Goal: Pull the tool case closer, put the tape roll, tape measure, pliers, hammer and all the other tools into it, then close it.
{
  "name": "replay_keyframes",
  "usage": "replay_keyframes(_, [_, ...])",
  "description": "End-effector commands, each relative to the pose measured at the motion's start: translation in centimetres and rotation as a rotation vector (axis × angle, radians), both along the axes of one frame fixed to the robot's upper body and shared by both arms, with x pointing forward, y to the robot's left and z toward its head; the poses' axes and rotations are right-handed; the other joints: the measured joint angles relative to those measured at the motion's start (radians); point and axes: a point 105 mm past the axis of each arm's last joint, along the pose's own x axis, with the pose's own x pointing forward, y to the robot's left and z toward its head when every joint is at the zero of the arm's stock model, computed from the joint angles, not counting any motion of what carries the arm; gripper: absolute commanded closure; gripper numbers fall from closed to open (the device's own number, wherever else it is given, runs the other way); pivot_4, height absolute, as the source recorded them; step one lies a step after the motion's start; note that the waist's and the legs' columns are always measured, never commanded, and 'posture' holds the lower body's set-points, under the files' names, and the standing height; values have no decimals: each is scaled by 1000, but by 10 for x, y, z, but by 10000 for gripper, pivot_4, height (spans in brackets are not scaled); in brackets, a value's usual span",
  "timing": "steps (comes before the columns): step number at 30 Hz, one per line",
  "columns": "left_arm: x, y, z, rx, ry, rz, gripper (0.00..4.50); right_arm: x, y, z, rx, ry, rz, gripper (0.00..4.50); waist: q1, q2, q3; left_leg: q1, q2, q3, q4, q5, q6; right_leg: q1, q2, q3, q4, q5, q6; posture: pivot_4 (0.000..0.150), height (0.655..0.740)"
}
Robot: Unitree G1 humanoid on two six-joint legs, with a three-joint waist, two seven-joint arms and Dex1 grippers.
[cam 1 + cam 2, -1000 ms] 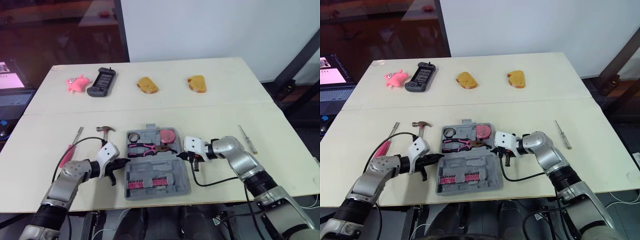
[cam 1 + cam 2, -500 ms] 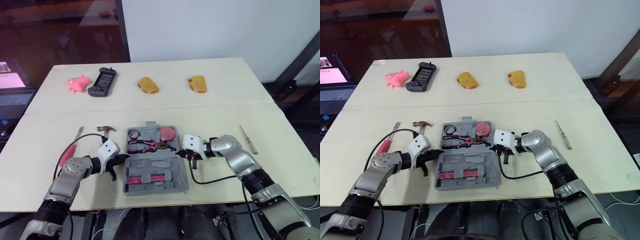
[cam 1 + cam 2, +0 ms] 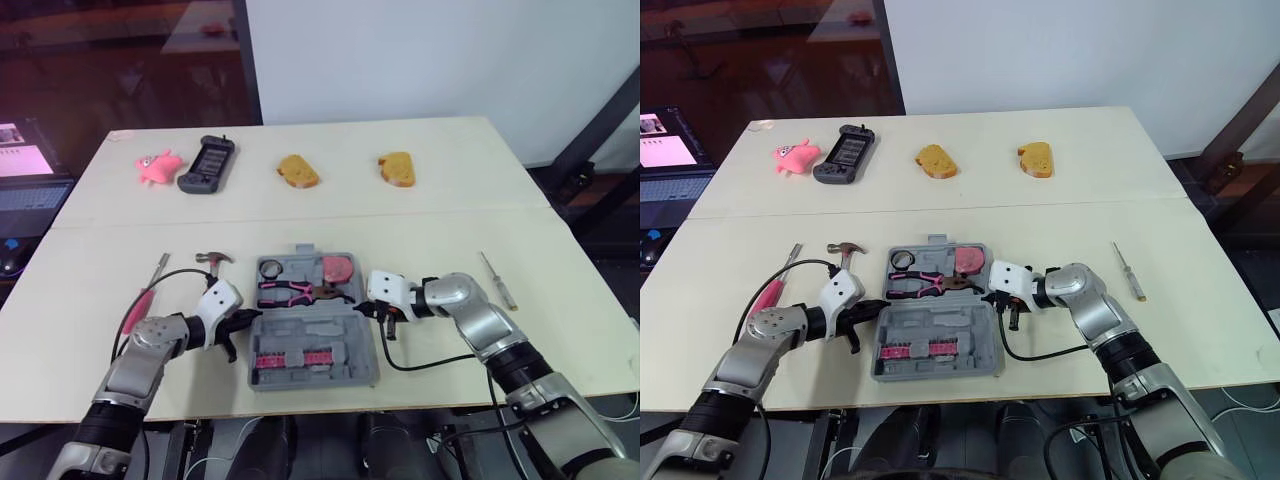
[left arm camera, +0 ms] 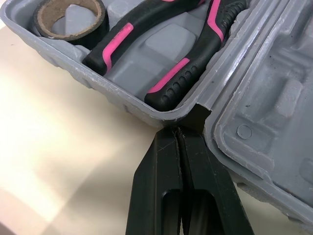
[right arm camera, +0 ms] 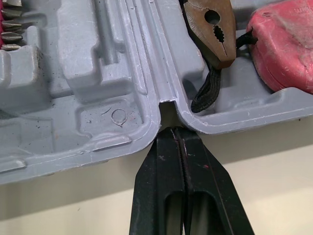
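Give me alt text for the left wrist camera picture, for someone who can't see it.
The left gripper, its two black fingers shut together, touches the hinge notch of an open grey plastic tool case. Inside lie pliers with pink-and-black handles and a black tape roll.

Your right gripper (image 5: 180,134), pinched closed, touches the tool case (image 5: 88,63) hinge at twelve o'clock; pliers (image 5: 212,27) lie toward one o'clock.

The open tool case (image 3: 312,340) is flanked at its 9 o'clock by the left gripper (image 3: 246,321) and at 3 o'clock by the right gripper (image 3: 363,311), the hammer (image 3: 212,260) lies at 10 o'clock, and bare bench (image 3: 420,225) stretches toward 12 o'clock.
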Motion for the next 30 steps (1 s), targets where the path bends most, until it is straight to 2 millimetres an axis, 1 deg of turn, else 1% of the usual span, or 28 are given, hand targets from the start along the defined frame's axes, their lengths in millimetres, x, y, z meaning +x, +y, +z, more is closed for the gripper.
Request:
replay_keyframes(1, [-6,-31,12,-74,-33,-113,44368,-9,17,4,36,-3,55,45000,0,0,0,0,0,0,0,0,0,0,0,0,0,0,0,1500,7400])
replay_keyframes(6, [-6,-33,11,-78,-28,-116,44368,-11,15,2,32,4,46,45000,0,0,0,0,0,0,0,0,0,0,0,0,0,0,0,1500,7400])
replay_keyframes(12, [-10,-37,9,-85,-20,-121,44368,-10,8,0,14,5,28,45000,1,0,0,1,0,0,0,0,0,1,0,0,0,0,0,1500,7400])
replay_keyframes(19, [-9,-36,9,-88,-25,-106,44368,-10,8,-1,14,10,21,45000,1,0,0,2,0,0,0,0,0,2,0,0,0,0,0,1500,7400])
replay_keyframes(26, [-2,-27,11,-70,-47,-82,44368,-11,7,-1,17,13,16,45000,2,0,0,3,0,0,0,0,0,3,-1,0,0,0,0,1500,7400])
replay_keyframes(30, [-2,-28,11,-69,-47,-85,44368,-11,8,-1,18,14,15,45000,2,0,0,3,0,0,0,0,0,3,-1,0,0,0,0,1500,7400])
